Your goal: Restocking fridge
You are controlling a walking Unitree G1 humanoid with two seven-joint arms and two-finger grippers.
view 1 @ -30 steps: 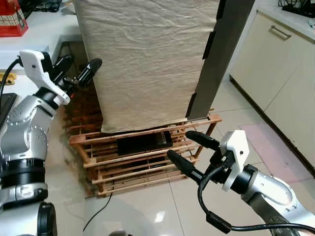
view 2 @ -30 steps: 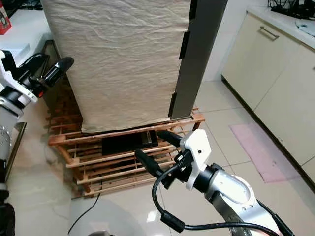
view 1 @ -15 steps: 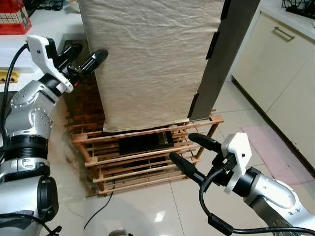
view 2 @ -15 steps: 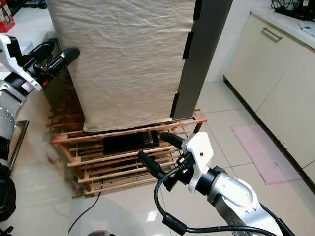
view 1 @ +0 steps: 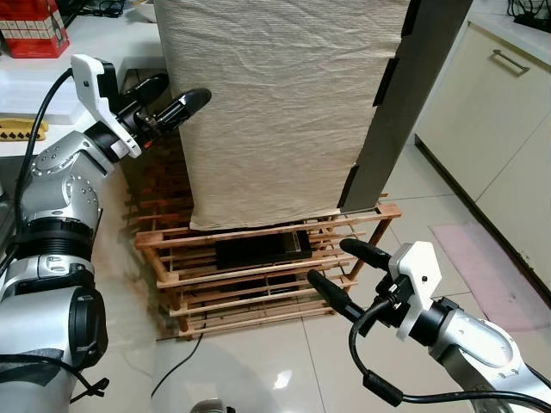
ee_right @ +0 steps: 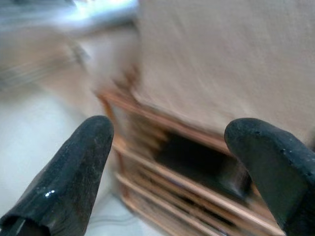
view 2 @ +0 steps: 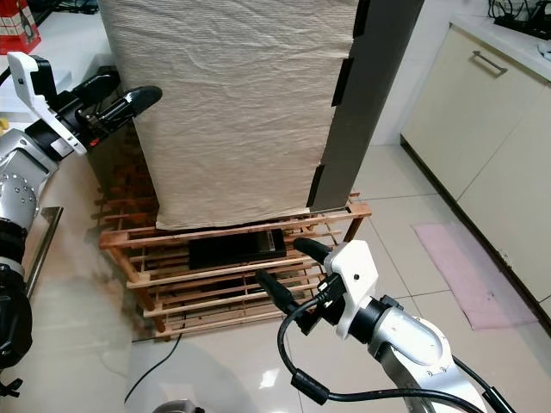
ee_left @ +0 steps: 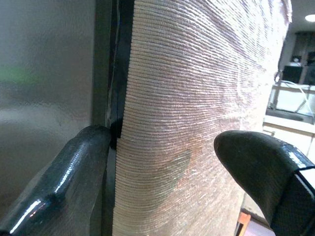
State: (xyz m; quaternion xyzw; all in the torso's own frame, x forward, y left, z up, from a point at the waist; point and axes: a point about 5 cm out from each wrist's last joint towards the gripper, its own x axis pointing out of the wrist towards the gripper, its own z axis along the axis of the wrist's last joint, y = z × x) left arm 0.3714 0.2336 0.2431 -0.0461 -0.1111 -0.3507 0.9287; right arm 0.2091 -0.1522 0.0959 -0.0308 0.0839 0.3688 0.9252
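**Left claw straddles the fridge's covered edge; right claw hangs spread and empty**

You have the fridge [view 1: 284, 103] straight ahead, draped in a beige cloth [view 2: 241, 112] and standing on a slatted wooden pallet [view 1: 258, 275] on the tiled floor [view 2: 413, 224]. Its dark grey side panel [view 1: 413, 95] shows on your right of the cloth.

Your left gripper [view 1: 176, 99] is raised at the fridge's left front corner. Its fingers are parted wide and grasp nothing. In the left wrist view one finger [ee_left: 74, 172] sits in the dark seam beside the cloth, touching the edge there, while the other fingertip [ee_left: 261, 162] hovers off the cloth's face, with the cloth-covered edge between the two.

Your right gripper [view 1: 344, 271] is low, in front of the pallet and apart from it. Its two fingers [ee_right: 69, 167] are spread wide and released, with nothing between them; the right wrist view is blurred, showing the pallet slats and the cloth's lower edge beyond.

A flat black object [view 2: 237, 248] lies on the pallet under the fridge. A cream cabinet [view 1: 508, 112] stands to your right, and a red box [view 1: 30, 17] sits on the white counter [view 1: 52, 77] to your left.
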